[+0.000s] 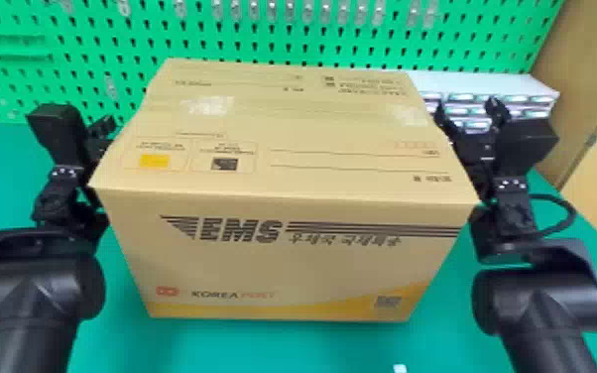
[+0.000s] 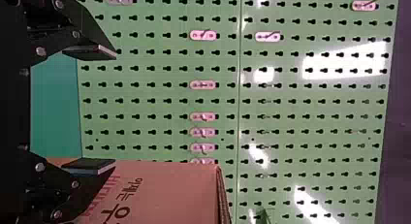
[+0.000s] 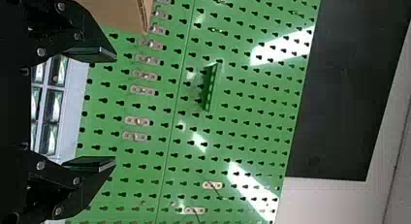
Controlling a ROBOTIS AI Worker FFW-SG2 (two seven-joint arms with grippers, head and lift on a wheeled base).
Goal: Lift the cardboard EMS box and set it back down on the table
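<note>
Flanking left claw (image 2: 115, 109), right claw (image 3: 115, 109): both stood open
EMS box (image 1: 282, 263): between them, near bench's (image 1: 312, 347) middle; lift unclear
Slip risk: uneven side pressure could have tipped it

Cardboard EMS box (image 1: 282, 268): showing tan faces, dark lettering and stripes, a yellow band running low along its front
Top: lying closed
Pose: sitting upright, its long front facing the robot
Place: showing against the green desk (image 1: 0, 183), its underside hiding any contact
</note>
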